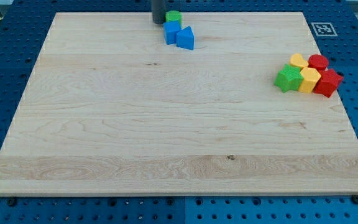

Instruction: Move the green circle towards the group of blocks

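Where a gripper would be, the arm ends in a plain dark rod, so nothing opens, shuts or holds anything. My tip [159, 22] stands on the board [166, 124] close to its top edge, a little left of the middle of that edge. The rod rises straight up from there and leaves the view at once, so only its short lower stretch shows and the rest of the arm cannot be seen.

Just to the right of my tip sits the green circle [174, 17], so close that I cannot tell whether the two touch. It lies right by the top edge of the board. Directly below it, touching or nearly so, is a blue cube [172, 32], and pressed against that block's right side is a blue triangle [186, 38]. These three make a tight little knot by my tip.

Well apart from them, near the right edge of the board and in its upper half, lies the group of blocks. A green star [286, 79] marks its left end. Beside it are a yellow block [299, 61] at the top and a yellow hexagon [309, 79] below. To the right are a red circle [319, 61] and a red star [327, 83], nearest the right edge. All five are packed together, touching.
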Motion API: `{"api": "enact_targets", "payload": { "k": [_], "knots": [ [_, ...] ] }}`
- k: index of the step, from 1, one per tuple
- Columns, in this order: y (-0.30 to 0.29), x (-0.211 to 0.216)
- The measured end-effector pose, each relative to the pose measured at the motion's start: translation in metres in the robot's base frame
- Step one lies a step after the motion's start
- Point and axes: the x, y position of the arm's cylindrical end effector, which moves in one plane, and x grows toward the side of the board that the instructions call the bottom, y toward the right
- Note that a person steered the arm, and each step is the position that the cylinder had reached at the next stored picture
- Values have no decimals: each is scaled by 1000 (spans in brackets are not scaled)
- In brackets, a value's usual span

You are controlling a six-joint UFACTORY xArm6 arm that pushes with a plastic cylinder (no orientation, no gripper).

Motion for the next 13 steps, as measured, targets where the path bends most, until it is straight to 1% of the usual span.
{"api": "enact_targets", "payload": {
  "k": [1,2,3,4,5,6,8,9,10,12,13],
  "knots": [
    [11,11],
    [38,13],
    [85,15],
    [123,35],
    [129,73],
    [137,62],
    [197,41],
    [217,13],
    [253,16],
    [254,107],
    [254,104]
  ]
}}
